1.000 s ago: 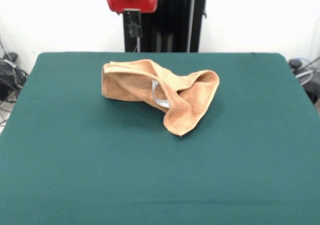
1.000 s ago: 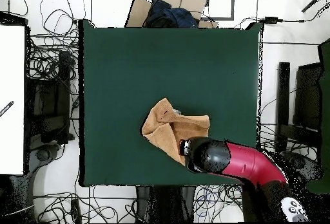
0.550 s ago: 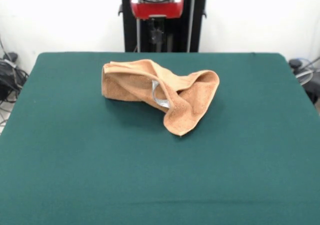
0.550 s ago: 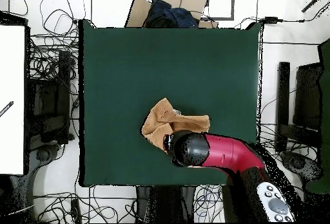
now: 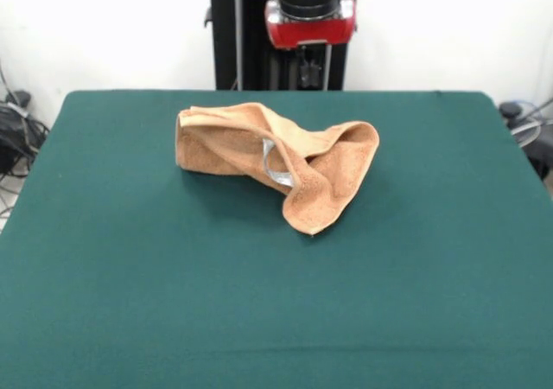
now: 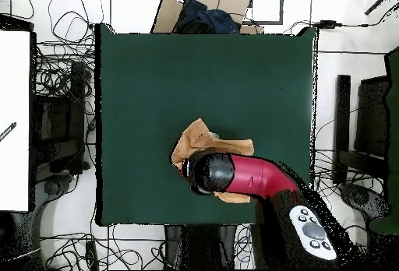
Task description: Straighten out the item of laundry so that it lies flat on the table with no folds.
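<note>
I see my hand (image 5: 311, 67) hanging high behind the towel (image 5: 275, 162), touching nothing; whether its jaws are apart I cannot tell. The towel lies crumpled and folded over itself on the table (image 5: 130, 277), toward its far side.

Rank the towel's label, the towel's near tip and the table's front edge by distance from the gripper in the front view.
From the gripper, top centre:
1. Label, mid-towel, just below it.
2. Towel tip, lower, toward the camera.
3. Table front edge, bottom of the picture.
</note>
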Controlling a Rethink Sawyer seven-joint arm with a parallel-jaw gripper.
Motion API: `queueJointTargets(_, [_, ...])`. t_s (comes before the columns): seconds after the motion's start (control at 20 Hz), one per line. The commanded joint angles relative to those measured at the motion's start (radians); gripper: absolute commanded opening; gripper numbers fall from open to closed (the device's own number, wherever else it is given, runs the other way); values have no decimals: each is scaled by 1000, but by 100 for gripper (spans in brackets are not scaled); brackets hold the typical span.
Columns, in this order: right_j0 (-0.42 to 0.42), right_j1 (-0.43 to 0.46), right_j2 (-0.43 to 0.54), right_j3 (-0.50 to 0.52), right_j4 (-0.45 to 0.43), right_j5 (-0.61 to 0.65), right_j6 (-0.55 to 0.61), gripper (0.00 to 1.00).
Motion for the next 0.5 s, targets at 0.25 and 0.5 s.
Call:
queueJointTargets(0.25, [11, 134, 38, -4, 123, -178, 208, 0])
queueJointTargets(0.5, [19, 150, 18, -35, 121, -183, 179, 0])
